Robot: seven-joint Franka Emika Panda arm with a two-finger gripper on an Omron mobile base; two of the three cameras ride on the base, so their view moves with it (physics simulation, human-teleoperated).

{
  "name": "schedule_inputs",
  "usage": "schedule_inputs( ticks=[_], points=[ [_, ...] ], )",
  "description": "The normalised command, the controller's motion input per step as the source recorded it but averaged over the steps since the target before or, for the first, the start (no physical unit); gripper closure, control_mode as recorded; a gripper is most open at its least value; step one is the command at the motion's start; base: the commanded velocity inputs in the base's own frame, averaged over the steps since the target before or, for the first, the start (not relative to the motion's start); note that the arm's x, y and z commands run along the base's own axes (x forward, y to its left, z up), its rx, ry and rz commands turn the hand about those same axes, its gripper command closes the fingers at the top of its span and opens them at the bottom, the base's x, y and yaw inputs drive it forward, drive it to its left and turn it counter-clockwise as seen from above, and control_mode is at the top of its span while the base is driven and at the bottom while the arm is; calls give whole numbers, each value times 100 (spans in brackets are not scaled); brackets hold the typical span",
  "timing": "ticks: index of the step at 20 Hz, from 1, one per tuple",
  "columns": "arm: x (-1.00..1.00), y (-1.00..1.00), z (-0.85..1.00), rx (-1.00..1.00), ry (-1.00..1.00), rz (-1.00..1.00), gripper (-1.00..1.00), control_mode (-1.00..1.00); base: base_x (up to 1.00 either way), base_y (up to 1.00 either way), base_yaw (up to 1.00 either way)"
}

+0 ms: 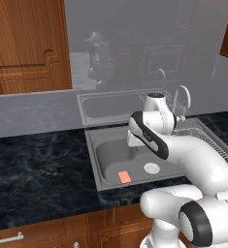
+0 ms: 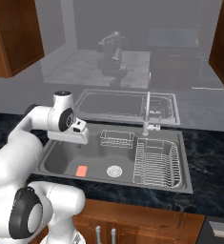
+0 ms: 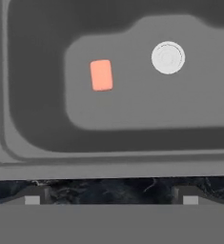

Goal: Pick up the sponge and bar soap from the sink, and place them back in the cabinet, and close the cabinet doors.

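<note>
1. Gripper (image 3: 111, 200): jaws spread wide, nothing between them. In hand view the two tips sit at the bottom, over the dark marble counter (image 3: 108, 188), just short of the sink (image 3: 37, 157) rim.
2. Bar soap (image 3: 101, 75): lying flat on the basin floor, pink, rounded corners. Hand view: approx 12 o'clock from the gripper, slightly to 11. Drain (image 3: 168, 57) sits at 2 o'clock from the soap, well apart.
3. Left base view: soap (image 1: 124, 177) near the front wall of the basin, drain (image 1: 151, 168) at its 2 o'clock. Right base view: soap (image 2: 82, 170), drain (image 2: 114, 171) at its 3 o'clock, wire rack (image 2: 157, 164) further out the same way.
4. Sponge: can't find it in the basin in any view. Can't say where it is.
5. Cabinet doors (image 1: 25, 43): one brown panelled door at upper left of left base view; can't tell open vs shut from here.
6. Handling, my guess: soap is stiff, light, probably slick. Low profile, so fingers must come almost to the basin floor. Pinch across the short width at mid-length, with the long axis across the jaws. Rounded corners mean an off-centre grip may let it squirt out.
7. Risk: tips hitting the basin floor before closing; soap skating on steel if nudged by one finger first.
8. Status est.: early, nothing held, soap not picked yet.
</note>
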Motion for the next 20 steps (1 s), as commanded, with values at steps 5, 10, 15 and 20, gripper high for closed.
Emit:
schedule_inputs(
  ticks=[5, 10, 15, 20],
  points=[
    [25, 5, -19, 0, 0, 0, -100, -100, 0, 0, 0],
    [20, 4, -18, 0, 0, 0, -100, -100, 0, 0, 0],
    [28, 2, -14, 0, 0, 0, -100, -100, 0, 0, 0],
    [22, 2, -13, 0, 1, 0, -100, -100, 0, 0, 0]
  ],
)
